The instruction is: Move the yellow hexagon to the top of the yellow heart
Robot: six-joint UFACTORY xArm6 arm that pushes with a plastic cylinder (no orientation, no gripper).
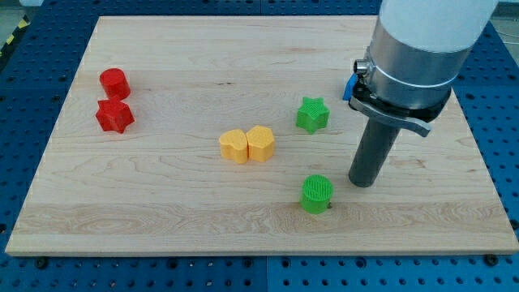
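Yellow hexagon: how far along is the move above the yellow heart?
Done: nothing visible; the yellow hexagon sits touching the yellow heart on its right side, not above it. In hand: my tip rests apart, right of the green cylinder. Left: reaching the hexagon and pushing it around.

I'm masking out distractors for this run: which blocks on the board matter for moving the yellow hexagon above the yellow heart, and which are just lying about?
Part of the job:
yellow heart
yellow hexagon, touching the heart on the view's right
my tip, right of both yellow blocks

Just lying about:
green star
green cylinder, just left of my tip
red cylinder
red star
blue block, mostly hidden behind the arm
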